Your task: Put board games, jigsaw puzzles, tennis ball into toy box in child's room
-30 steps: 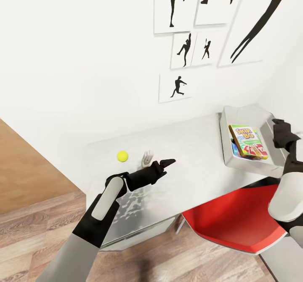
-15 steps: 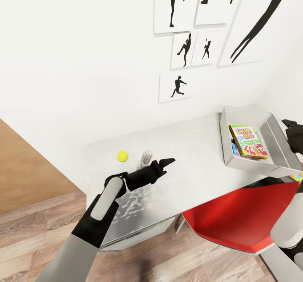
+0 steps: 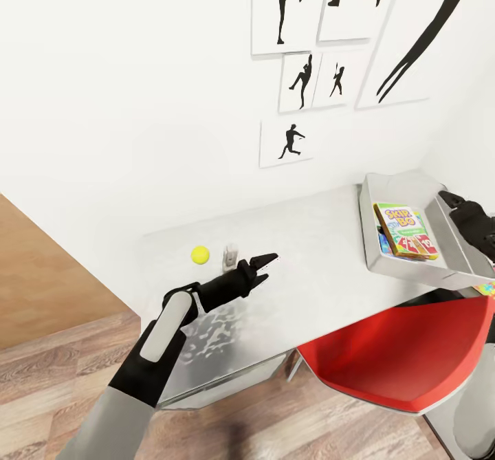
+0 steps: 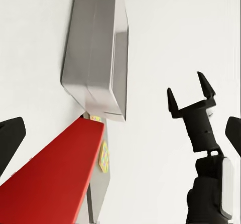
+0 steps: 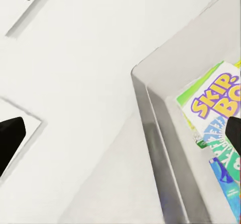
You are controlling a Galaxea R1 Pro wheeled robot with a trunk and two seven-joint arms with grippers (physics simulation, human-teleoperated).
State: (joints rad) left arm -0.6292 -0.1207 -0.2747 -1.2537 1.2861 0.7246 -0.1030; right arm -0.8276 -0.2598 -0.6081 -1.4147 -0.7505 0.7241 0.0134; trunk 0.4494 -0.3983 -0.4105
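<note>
While the toy box sits at the right end of the light grey table, close to the wall corner, a yellow-green and red board game marked SKIP-BO lies flat inside it, w/ a blue-printed box peeking out beneath its left edge. The tennis ball rests on the tabletop well left of the toy box, near the table's far left end. Just right of the ball shows a small white-grey part of the left gripper. The left gripper hovers over the table, pointing toward the toy box; fingers look spread apart in the head view. The right gripper is at the toy box's right wall, fingers spread apart in the left wrist view, holding nothing. A red chair is tucked under the table below the toy box. Bit of multicoloured puzzle shows at the toy box's near right corner
</note>
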